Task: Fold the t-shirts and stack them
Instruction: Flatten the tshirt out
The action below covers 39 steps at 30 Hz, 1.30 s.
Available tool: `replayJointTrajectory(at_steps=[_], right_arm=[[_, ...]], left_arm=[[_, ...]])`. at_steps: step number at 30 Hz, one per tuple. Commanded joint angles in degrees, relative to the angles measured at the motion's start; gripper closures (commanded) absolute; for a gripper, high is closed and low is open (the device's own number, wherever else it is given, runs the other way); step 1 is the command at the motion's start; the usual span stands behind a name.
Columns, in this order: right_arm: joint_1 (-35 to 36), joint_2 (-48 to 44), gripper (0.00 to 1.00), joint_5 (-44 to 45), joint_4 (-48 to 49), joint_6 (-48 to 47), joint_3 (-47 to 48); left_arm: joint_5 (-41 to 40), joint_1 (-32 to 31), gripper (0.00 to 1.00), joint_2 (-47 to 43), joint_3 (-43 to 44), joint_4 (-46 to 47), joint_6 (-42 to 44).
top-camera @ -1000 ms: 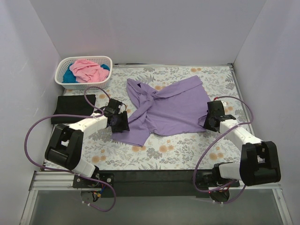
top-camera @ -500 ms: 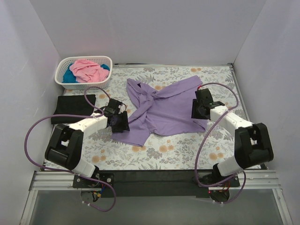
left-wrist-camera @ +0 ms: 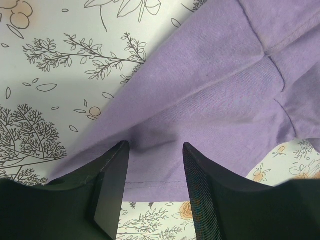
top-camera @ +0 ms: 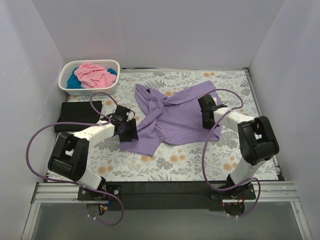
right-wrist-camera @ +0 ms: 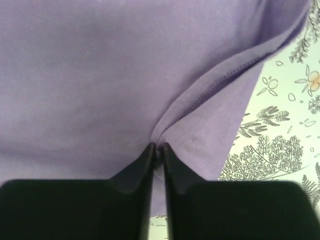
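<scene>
Right hand (right-wrist-camera: 157, 146) clamps a fold of the lavender t-shirt (top-camera: 175, 120) — left hand (left-wrist-camera: 154, 147) open over its hem.

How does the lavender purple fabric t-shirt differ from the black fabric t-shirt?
The lavender purple t-shirt lies spread out and wrinkled mid-table; the black t-shirt is folded into a rectangle at the left. The lavender one covers far more area than the black one. The right gripper pinches the lavender shirt; no gripper touches the black one. Both lie on the grey-and-orange floral cloth.
</scene>
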Motion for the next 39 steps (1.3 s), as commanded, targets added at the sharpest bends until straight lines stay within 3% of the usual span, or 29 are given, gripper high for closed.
replayJointTrajectory(at_steps=[1, 3, 5, 10, 14, 19, 20, 21, 24, 30, 34, 39], right_arm=[[0.1, -1.0, 0.86, 4.8, -2.2, -0.4, 0.9], [-0.8, -3.0, 0.96, 7.4, -2.8, -0.4, 0.2], [-3.2, -4.9, 0.98, 9.0, -3.0, -0.3, -0.6], [-13.3, -12.1, 0.99, 7.3, -2.7, -0.7, -4.9], [-26.4, -14.9, 0.99, 2.6, -2.1, 0.9, -7.7], [-35.9, -19.1, 0.92, -2.4, -0.6, 4.1, -10.1], [-36.2, -19.7, 0.87, -3.7, -0.3, 4.0, -10.4], [-36.2, -20.6, 0.74, -4.1, -0.1, 3.7, -10.8], [-36.1, -22.7, 0.62, -7.9, 0.0, 3.2, -12.4], [-32.4, -28.9, 0.57, -15.8, 2.4, 2.9, -16.5], [-22.3, -33.7, 0.55, -19.4, 4.5, 2.5, -17.2], [-11.1, -31.6, 0.55, -20.6, 5.4, 0.8, -15.5]], left_arm=[[1.2, -0.4, 0.54, 1.3, -2.1, -3.0, 0.3], [1.2, -0.3, 0.54, 1.3, -2.1, -3.0, 0.3], [1.2, -0.3, 0.54, 1.3, -2.2, -3.0, 0.2], [1.5, -0.3, 0.54, 1.3, -2.1, -3.0, 0.3], [1.7, -0.3, 0.54, 1.3, -2.2, -3.2, 0.3], [1.8, -0.3, 0.54, 0.9, -2.3, -3.3, 0.3], [1.9, -0.3, 0.54, 0.8, -2.3, -3.3, 0.2], [2.0, -0.3, 0.54, 0.7, -2.3, -3.2, 0.2], [2.0, -0.3, 0.54, 0.6, -2.2, -3.2, -0.1], [1.2, -0.3, 0.52, -3.5, -2.7, -2.2, -1.6], [-4.6, -0.3, 0.51, -11.5, -2.3, -3.9, -5.7], [-16.6, -0.3, 0.51, -16.2, -1.7, -7.9, -6.4]])
